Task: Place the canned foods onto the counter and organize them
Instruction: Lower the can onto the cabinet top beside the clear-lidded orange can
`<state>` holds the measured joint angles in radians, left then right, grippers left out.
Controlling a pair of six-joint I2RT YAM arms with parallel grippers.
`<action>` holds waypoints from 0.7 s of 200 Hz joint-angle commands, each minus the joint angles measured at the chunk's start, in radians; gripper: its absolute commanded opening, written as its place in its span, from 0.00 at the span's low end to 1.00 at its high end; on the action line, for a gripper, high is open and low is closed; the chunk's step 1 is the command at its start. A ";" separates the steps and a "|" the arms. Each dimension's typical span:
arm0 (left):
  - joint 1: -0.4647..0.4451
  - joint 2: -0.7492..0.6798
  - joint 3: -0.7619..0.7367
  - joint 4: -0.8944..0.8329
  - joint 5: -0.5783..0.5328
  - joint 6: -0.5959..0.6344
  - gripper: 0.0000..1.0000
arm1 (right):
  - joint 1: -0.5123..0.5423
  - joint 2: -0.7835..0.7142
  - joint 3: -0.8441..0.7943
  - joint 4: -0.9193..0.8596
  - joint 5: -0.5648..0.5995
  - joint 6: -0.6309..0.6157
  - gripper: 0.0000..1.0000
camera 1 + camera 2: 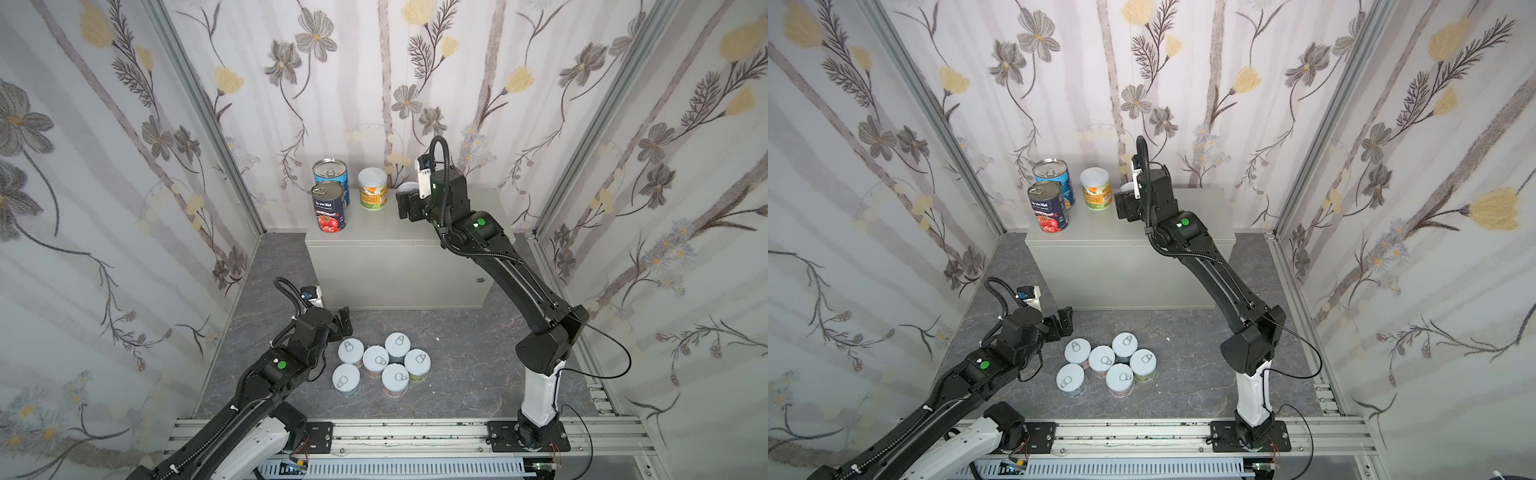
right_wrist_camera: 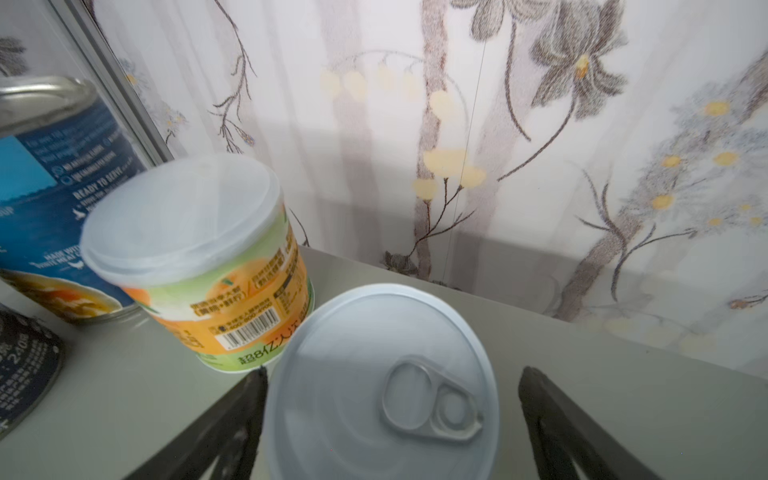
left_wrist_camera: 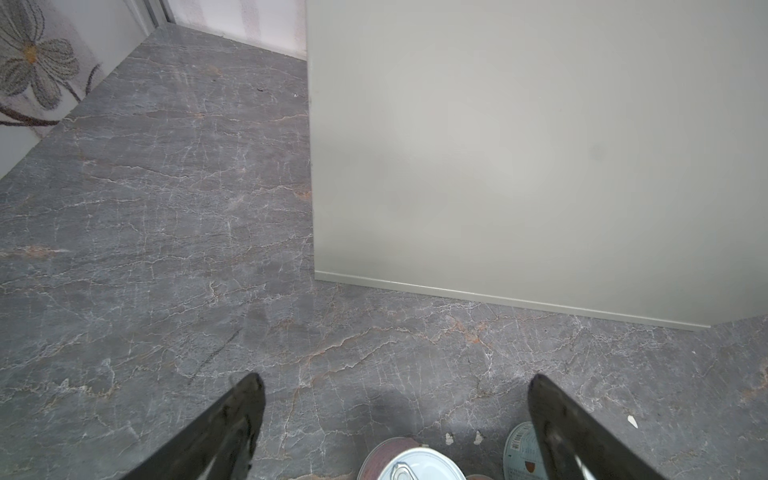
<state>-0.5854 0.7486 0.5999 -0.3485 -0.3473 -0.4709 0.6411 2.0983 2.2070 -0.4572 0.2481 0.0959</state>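
On the counter [image 1: 395,237] [image 1: 1121,237] stand a navy tomato can [image 1: 328,208] [image 1: 1048,208], a blue can [image 1: 332,172] [image 1: 1054,176] and an orange-labelled pale-lidded can [image 1: 372,189] [image 1: 1096,189] [image 2: 199,257]. My right gripper [image 1: 401,203] [image 1: 1121,205] [image 2: 392,374] is open around another pale-lidded can [image 2: 382,386] standing on the counter; a gap shows at one finger. Several pale-lidded cans [image 1: 382,363] [image 1: 1106,365] cluster on the floor. My left gripper [image 1: 345,322] [image 1: 1065,322] [image 3: 395,380] hangs open and empty beside them, with one can [image 3: 419,463] just below it.
The dark marbled floor [image 1: 457,353] [image 3: 166,208] surrounds the counter, whose front face [image 3: 519,166] rises close ahead of my left gripper. Floral walls enclose the cell on three sides. A metal rail [image 1: 415,436] carrying both arm bases runs along the front.
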 commanded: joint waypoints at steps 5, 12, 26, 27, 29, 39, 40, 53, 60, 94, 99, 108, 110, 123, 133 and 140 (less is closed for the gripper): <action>0.002 -0.002 -0.001 -0.001 -0.016 -0.013 1.00 | 0.000 0.002 -0.018 -0.005 -0.021 0.026 0.92; 0.001 -0.003 -0.002 -0.001 -0.016 -0.014 1.00 | 0.000 0.006 -0.018 -0.002 -0.022 0.029 0.91; 0.004 -0.007 -0.004 -0.004 -0.020 -0.013 1.00 | 0.000 0.010 -0.018 0.003 -0.009 0.032 0.89; 0.004 -0.008 -0.004 -0.004 -0.020 -0.013 1.00 | 0.000 0.010 -0.018 0.003 -0.006 0.033 0.89; 0.002 -0.008 -0.005 -0.004 -0.020 -0.014 1.00 | 0.000 0.012 -0.018 0.004 -0.003 0.033 0.88; 0.003 -0.009 -0.006 -0.003 -0.023 -0.012 1.00 | -0.001 0.012 -0.018 0.008 0.017 0.041 0.86; 0.003 -0.009 -0.006 -0.003 -0.022 -0.012 1.00 | -0.001 0.013 -0.018 0.008 0.019 0.042 0.85; 0.002 -0.009 -0.008 -0.003 -0.026 -0.012 1.00 | -0.001 0.016 -0.018 0.009 0.026 0.049 0.82; 0.005 -0.009 -0.007 0.000 -0.027 -0.011 1.00 | -0.001 0.019 -0.018 0.010 0.026 0.050 0.81; 0.005 -0.005 -0.005 0.008 -0.027 -0.008 1.00 | -0.002 0.036 -0.017 0.031 0.026 0.042 0.77; 0.006 -0.005 -0.004 0.008 -0.027 -0.006 1.00 | -0.004 0.038 -0.017 0.036 0.026 0.042 0.76; 0.007 -0.005 -0.003 0.007 -0.028 -0.006 1.00 | -0.003 0.043 -0.016 0.045 0.025 0.042 0.75; 0.007 -0.004 -0.003 0.005 -0.027 -0.005 1.00 | -0.004 0.045 -0.016 0.047 0.024 0.042 0.75; 0.006 -0.003 -0.001 0.008 -0.027 -0.006 1.00 | -0.009 0.052 -0.013 0.056 0.016 0.045 0.74; 0.007 -0.004 0.001 0.008 -0.025 -0.003 1.00 | -0.011 0.056 -0.012 0.063 0.013 0.047 0.74; 0.007 -0.003 0.001 0.008 -0.024 -0.004 1.00 | -0.012 0.060 -0.012 0.067 0.010 0.047 0.74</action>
<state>-0.5808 0.7448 0.5961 -0.3492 -0.3550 -0.4709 0.6342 2.1414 2.1918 -0.4137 0.2646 0.1299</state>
